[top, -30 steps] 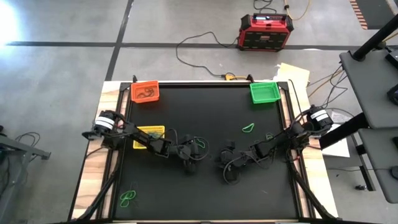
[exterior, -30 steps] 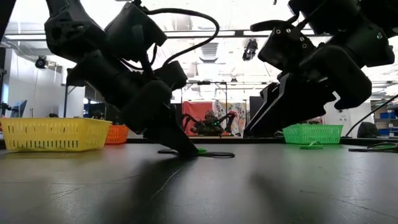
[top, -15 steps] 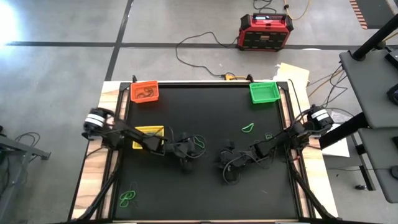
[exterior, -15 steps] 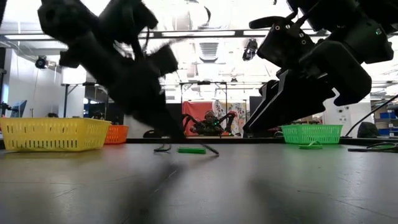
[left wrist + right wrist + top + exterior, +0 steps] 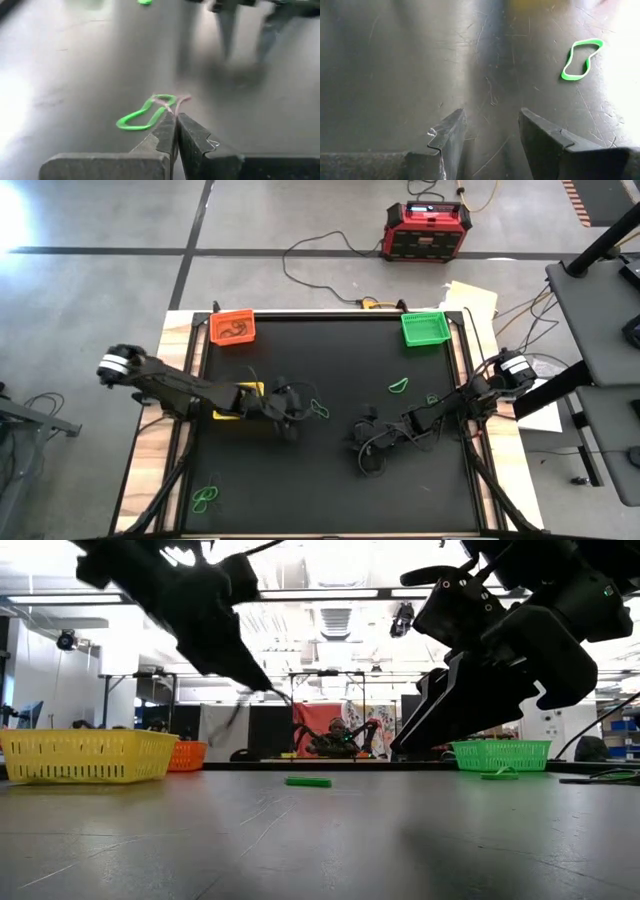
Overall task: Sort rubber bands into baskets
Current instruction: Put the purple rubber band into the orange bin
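Observation:
My left gripper (image 5: 297,412) is shut on a thin brownish rubber band (image 5: 182,98) and is lifted above the black mat, right of the yellow basket (image 5: 240,392). A green rubber band (image 5: 318,409) lies flat on the mat just beyond its tips; it also shows in the left wrist view (image 5: 142,116). My right gripper (image 5: 360,435) is open and empty, low over the mat's middle (image 5: 490,120). The orange basket (image 5: 233,328), with dark bands in it, and the green basket (image 5: 424,328) stand at the far edge. My left gripper pinches the brownish band (image 5: 174,101) between its two shut fingertips, only at their free ends. The fingers slant down from the table's left side. The band is lifted clear of the mat and hangs slack from the tips (image 5: 284,698).
More green bands lie on the mat: two at the right (image 5: 399,386) (image 5: 432,399) and a cluster at the near left corner (image 5: 207,497). A red-and-black box (image 5: 428,230) with cables stands on the floor beyond the table.
My left gripper has risen from the mat with the brownish band and drawn back a little toward the yellow basket. The band has come up clear of the mat. The green band has stayed on the mat.

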Available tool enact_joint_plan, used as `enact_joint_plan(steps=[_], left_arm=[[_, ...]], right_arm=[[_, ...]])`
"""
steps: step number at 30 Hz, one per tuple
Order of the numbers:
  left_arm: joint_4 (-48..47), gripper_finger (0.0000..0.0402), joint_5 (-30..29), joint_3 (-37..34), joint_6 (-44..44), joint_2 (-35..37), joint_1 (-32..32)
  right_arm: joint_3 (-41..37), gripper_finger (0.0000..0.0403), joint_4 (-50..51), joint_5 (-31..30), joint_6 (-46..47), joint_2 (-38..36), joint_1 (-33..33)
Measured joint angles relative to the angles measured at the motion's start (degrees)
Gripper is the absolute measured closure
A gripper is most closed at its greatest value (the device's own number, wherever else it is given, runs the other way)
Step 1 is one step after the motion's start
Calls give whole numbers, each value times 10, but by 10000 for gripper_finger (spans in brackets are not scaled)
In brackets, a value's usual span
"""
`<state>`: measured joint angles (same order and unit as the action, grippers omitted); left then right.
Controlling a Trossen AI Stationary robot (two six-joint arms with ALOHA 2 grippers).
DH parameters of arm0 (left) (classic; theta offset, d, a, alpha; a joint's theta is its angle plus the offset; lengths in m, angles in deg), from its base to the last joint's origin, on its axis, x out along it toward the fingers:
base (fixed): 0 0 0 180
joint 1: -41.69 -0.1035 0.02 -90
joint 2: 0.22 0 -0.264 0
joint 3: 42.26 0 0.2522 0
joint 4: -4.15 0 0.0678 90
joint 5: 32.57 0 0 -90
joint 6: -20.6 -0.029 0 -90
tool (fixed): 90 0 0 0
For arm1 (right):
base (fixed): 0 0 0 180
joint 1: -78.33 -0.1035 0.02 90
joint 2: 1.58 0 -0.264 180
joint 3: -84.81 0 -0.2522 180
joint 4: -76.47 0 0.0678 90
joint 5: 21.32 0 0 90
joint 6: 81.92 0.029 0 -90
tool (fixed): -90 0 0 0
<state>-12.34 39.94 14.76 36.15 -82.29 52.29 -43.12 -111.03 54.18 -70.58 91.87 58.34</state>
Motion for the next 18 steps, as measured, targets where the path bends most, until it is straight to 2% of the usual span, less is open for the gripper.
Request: enact_joint_plan(steps=[4,7,12,18], left_arm=[[-125,401,-27,16,-1,70,-41],[-232,401,-50,41,-1,115,-98],[-387,401,-75,89,-31,156,-248],[-440,401,-75,133,-91,153,-466]], right_arm=[[0,227,-1,0,-8,0,0],[5,227,-2,0,-17,0,0],[14,227,-3,0,-30,0,0],[16,227,-1,0,-30,0,0]])
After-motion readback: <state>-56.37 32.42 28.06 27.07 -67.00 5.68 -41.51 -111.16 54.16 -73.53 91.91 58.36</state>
